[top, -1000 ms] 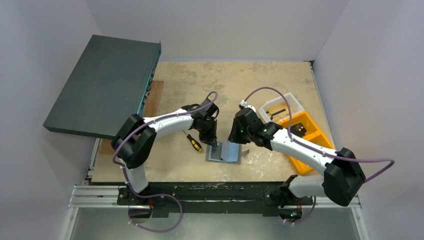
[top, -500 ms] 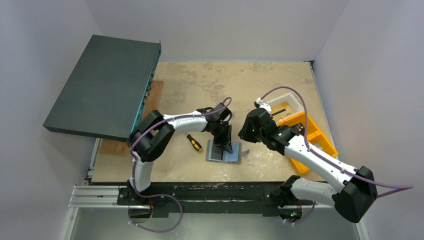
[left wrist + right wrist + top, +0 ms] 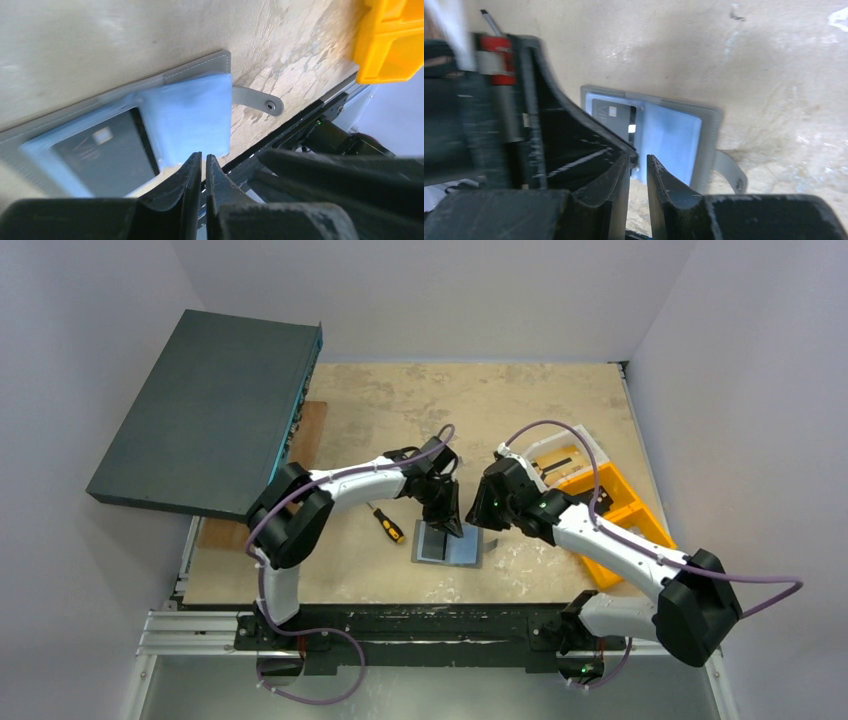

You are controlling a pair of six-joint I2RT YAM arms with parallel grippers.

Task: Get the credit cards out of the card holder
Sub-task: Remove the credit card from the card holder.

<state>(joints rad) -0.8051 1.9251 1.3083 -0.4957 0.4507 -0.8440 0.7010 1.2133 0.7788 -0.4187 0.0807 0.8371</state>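
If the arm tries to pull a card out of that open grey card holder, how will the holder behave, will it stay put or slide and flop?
The card holder lies open and flat, thin and fabric-like, so it probably bends rather than staying stiff. It looks light and lies loose on the smooth table, so it will likely slide unless pinned. Its closing tab sticks out limply and would probably flop.

Even, bright, diffuse light fills the overhead view; soft, short shadows lie under both arms beside the card holder [image 3: 448, 544]. In the wrist views the card holder [image 3: 150, 127] looks slightly soft, and the dark fingers [image 3: 594, 175] nearest each lens are blurred.
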